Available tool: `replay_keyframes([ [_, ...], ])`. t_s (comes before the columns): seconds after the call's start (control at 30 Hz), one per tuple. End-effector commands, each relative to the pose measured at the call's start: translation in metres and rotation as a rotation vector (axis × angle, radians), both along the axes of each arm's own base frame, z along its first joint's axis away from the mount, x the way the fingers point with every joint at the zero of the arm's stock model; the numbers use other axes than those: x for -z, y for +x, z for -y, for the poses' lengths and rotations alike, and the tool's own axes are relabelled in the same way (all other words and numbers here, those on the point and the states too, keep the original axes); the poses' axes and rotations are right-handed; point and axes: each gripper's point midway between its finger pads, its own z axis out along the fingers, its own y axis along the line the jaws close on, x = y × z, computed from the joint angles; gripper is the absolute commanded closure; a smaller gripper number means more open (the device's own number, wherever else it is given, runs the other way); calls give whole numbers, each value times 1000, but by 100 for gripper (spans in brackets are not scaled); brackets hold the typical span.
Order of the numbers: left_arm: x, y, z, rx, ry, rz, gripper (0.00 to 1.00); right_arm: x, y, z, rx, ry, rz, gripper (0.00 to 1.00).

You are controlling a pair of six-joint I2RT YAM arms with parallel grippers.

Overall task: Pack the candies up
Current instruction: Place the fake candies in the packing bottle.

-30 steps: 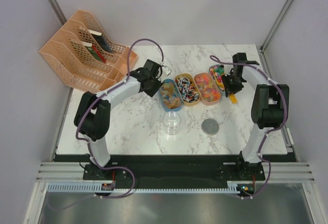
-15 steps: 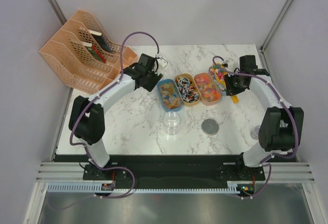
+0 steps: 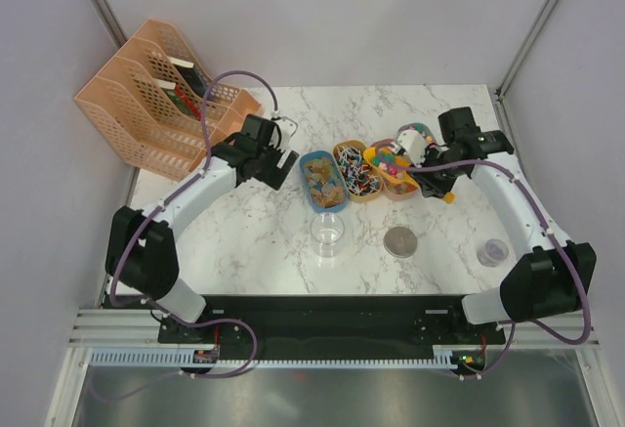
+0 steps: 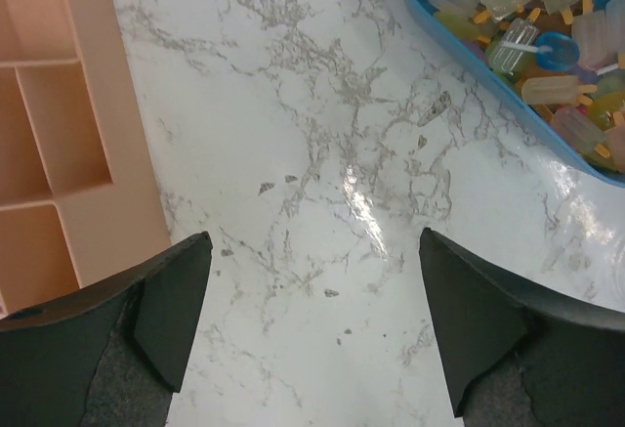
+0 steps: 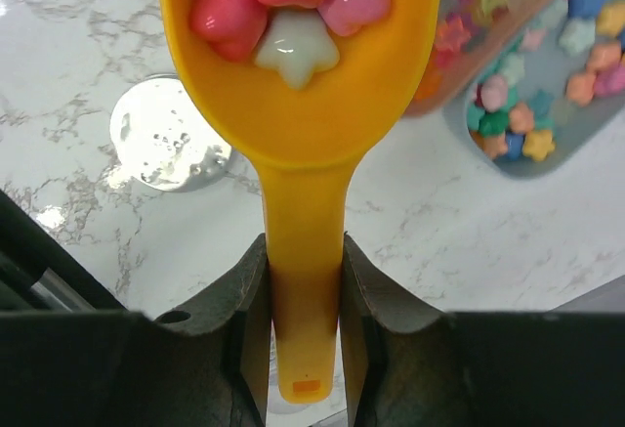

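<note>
In the right wrist view my right gripper is shut on the handle of a yellow scoop. The scoop's bowl carries pink and white star candies. From above, the scoop hangs over the orange trays of candies, left of the grey tray. My left gripper stands open over bare marble, nothing between its fingers. It is left of the blue tray, whose popsicle-shaped candies show at that wrist view's top right. A clear cup stands in front of the trays.
A round lid lies right of the cup and shows below the scoop. A small cup stands near the right edge. A peach file organizer fills the back left corner, close beside my left gripper.
My left gripper has opened wide and drawn back leftward from the blue tray. The right arm has swung the loaded scoop left, from the grey tray over the orange trays.
</note>
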Motion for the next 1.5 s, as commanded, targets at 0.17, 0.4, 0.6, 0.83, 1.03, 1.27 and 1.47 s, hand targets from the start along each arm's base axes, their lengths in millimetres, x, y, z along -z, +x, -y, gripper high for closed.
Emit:
replay_keyframes([
  [0.17, -16, -23, -17, -185, -180, 22, 8, -42, -24, -64, -361, -89, 96, 100],
  [0.4, -21, -20, -41, -244, -162, 77, 8, -31, -47, -80, -509, -203, 40, 100],
  [0.6, -25, -18, -51, -272, -171, 104, 8, -24, -58, -73, -600, -350, -13, 100],
  [0.83, -23, -15, -55, -293, -182, 117, 8, -25, -53, -70, -613, -473, -17, 100],
  [1.03, -16, -14, -54, -288, -190, 111, 8, -33, -39, -72, -616, -560, 4, 100],
  [1.27, -15, -11, -53, -304, -214, 119, 8, -36, -42, -70, -651, -649, -1, 100],
  [1.47, -11, -11, -53, -307, -214, 120, 8, -44, -43, -73, -685, -709, 25, 100],
])
